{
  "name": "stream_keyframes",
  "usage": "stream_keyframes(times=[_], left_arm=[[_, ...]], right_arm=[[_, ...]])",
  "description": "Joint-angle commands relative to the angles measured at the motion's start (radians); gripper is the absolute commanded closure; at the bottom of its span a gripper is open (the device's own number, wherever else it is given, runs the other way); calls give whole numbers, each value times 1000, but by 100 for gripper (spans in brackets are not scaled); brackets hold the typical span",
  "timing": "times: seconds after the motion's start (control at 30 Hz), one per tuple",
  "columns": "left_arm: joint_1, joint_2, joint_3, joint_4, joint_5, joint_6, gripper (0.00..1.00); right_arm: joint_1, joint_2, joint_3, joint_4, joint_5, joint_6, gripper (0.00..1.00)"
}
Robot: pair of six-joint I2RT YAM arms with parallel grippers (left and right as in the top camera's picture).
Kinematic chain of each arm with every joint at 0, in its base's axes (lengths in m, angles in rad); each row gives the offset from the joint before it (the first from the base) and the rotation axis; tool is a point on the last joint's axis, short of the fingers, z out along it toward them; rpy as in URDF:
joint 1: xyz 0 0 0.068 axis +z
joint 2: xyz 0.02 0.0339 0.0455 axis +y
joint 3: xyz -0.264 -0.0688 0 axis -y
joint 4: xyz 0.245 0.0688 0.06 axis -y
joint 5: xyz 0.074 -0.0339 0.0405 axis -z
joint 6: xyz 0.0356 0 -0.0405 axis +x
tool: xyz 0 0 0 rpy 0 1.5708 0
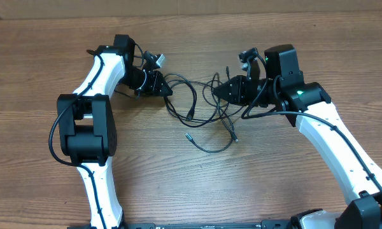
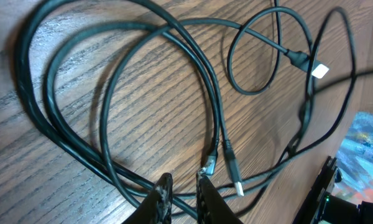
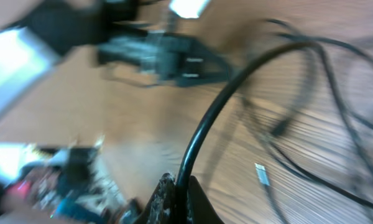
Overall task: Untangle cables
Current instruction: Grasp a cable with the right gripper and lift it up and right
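Tangled cables [image 1: 191, 113] lie between the grippers; right gripper [image 3: 177, 199] clamped on one strand, left gripper [image 2: 181, 202] nearly together, hold unclear. If I pull apart now, the knot may tighten.

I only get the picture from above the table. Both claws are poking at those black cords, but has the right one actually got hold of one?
Observer: Yes. Its wrist camera shows the right gripper shut on one black cable, which arcs up from between the fingertips.
Operator: And the left claw?
Observer: In its wrist view the left gripper has a narrow gap between its fingers, with cables crossing at the tips. I cannot tell whether one is pinched.
Operator: Any loose ends nearby?
Observer: A silver-tipped plug lies on the wood just beside those fingers.
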Motion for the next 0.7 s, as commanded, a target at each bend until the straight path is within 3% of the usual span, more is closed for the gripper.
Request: stream_keyframes(times=[0.0,0.67], left_arm=[[-8,5,-6,2,16,0,85],[-8,5,-6,4,16,-18,80]], right_arm=[[2,-45,17,82,-266,-61,96],[-34,-217,18,1036,-188,488,96]])
